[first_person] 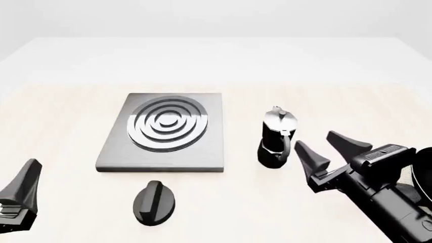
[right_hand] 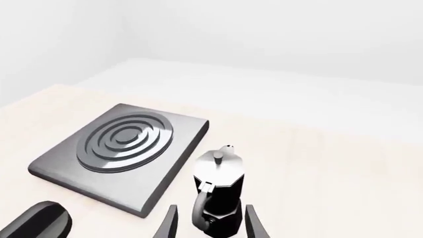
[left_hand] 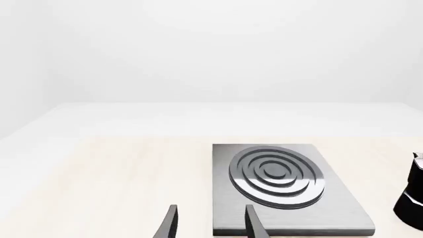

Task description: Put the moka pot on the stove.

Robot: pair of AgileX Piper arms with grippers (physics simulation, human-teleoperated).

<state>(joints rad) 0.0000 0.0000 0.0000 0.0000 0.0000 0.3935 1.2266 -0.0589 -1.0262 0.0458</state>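
Pot: we're seeing the moka pot standing on the table, right of the stove.
Right gripper: spread wide, nearing the pot.
Left gripper: parted, empty.
Left to do: grasp, lift, place.

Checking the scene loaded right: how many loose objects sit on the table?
3: the stove left of centre, the moka pot upright to its right, a black knob on the near side of the stove. A dark edge at far right is unclear.
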